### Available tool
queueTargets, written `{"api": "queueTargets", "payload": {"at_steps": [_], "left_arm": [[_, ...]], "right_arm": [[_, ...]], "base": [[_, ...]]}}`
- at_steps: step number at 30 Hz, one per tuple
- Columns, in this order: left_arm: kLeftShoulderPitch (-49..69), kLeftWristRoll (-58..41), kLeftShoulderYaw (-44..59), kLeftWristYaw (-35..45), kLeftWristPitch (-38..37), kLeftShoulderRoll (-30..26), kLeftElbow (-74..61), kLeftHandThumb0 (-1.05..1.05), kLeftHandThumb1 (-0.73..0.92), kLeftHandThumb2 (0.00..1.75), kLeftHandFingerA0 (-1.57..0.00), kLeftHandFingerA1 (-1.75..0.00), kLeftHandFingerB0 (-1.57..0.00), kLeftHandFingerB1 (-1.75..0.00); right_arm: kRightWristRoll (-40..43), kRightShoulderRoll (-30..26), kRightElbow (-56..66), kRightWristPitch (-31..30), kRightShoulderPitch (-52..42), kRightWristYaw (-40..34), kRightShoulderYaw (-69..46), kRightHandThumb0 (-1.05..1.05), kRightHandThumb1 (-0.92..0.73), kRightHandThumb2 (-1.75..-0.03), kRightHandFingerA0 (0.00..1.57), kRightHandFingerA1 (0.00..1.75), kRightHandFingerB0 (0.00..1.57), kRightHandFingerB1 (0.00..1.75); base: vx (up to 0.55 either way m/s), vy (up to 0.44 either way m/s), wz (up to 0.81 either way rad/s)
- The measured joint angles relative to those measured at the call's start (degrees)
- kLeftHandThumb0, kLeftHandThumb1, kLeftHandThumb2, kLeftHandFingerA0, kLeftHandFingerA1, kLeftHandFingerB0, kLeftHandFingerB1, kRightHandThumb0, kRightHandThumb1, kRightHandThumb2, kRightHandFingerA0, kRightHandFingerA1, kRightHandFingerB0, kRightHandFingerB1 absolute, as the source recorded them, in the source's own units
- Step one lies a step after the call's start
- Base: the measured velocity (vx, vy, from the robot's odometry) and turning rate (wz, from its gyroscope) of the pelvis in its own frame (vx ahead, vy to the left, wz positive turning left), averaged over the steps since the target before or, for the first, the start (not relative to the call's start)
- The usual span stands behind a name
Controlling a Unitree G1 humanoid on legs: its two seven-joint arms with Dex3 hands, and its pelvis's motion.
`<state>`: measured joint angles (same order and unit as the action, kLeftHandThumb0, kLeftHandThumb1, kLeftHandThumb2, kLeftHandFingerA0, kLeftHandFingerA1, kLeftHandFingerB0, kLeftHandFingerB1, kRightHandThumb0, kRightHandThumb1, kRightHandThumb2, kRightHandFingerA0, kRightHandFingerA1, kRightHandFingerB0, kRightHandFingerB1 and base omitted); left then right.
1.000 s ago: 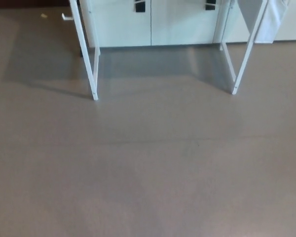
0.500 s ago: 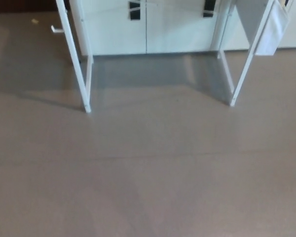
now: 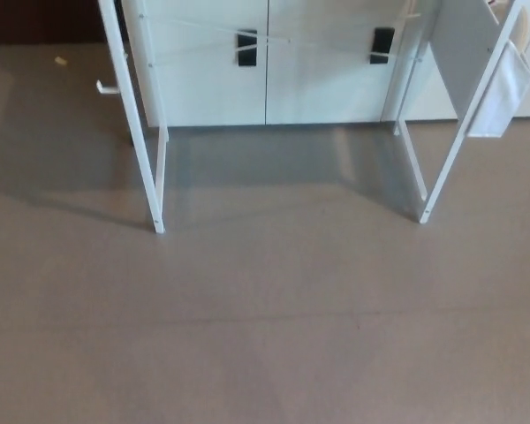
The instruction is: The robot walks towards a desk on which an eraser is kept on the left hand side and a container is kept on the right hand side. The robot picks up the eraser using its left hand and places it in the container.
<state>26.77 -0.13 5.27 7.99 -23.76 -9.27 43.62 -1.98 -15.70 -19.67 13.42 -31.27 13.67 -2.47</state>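
Looking down, the head view shows mostly grey floor (image 3: 265, 336) with only the lower frame of a white desk at the top of the picture. Left front leg (image 3: 132, 115) slants down to a foot near the left of centre; right front leg (image 3: 464, 132) slants down to a foot at the right. Behind the legs stands a white cabinet (image 3: 265, 71) with two black handles (image 3: 246, 47), its doors meeting at a centre seam. White cloth (image 3: 502, 93) hangs beside the right leg, touching it. Small hook (image 3: 106, 87) projects from the left leg. Pale scrap (image 3: 61, 61) lies on the floor at far left. Desk surface, eraser and container are out of view, so their position cannot be told. Neither hand shows; state of fingers cannot be told
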Motion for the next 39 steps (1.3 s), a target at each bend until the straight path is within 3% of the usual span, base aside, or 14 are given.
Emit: {"api": "queueTargets", "payload": {"at_steps": [1,2,5,20,21,39], "left_arm": [[-0.06,0.00,-0.05,-0.03,-0.39,-0.11,-0.11,-0.39,0.59,0.58,-0.39,-0.33,-0.32,-0.33],[-0.26,0.06,-0.32,0.00,-0.69,0.20,-0.18,-0.39,0.59,0.58,-0.39,-0.33,-0.32,-0.32],[-0.19,0.11,-0.51,0.01,-1.09,0.33,-0.19,-0.39,0.59,0.58,-0.40,-0.33,-0.32,-0.32],[-0.82,1.17,-0.73,-0.54,-3.63,-0.53,2.26,-0.39,0.59,0.58,-0.42,-0.34,-0.32,-0.33],[-0.89,1.17,-0.72,-0.55,-3.68,-0.53,2.31,-0.40,0.59,0.59,-0.42,-0.34,-0.33,-0.33],[-0.48,1.89,-1.47,-1.23,-3.69,-0.13,0.71,-0.40,0.60,0.58,-0.43,-0.34,-0.33,-0.33]], "right_arm": [[-0.04,0.23,0.29,-0.02,-0.05,0.06,0.18,-0.40,-0.46,-0.53,0.71,0.56,0.56,0.49],[-0.04,-0.29,0.11,0.19,0.09,0.02,-0.08,-0.44,-0.36,-0.73,0.66,0.64,0.52,0.58],[-0.17,-0.55,-1.36,0.48,0.62,-0.06,-0.13,-0.46,-0.36,-0.73,0.67,0.64,0.52,0.58],[-1.44,-0.38,-2.00,1.08,1.14,-0.11,1.03,-0.45,-0.36,-0.73,0.68,0.63,0.53,0.58],[-1.50,-0.39,-2.15,1.11,1.19,-0.11,1.05,-0.39,-0.46,-0.53,0.74,0.54,0.58,0.48],[-2.22,-1.26,-0.28,1.21,0.70,0.18,1.15,-0.39,-0.47,-0.54,0.73,0.55,0.59,0.48]], "base": [[0.19,-0.357,0.29],[0.17,-0.314,0.13],[0.16,-0.155,-0.02],[0.14,0.075,0.01],[0.13,-0.039,0.08],[0.17,-0.125,-0.04]]}}
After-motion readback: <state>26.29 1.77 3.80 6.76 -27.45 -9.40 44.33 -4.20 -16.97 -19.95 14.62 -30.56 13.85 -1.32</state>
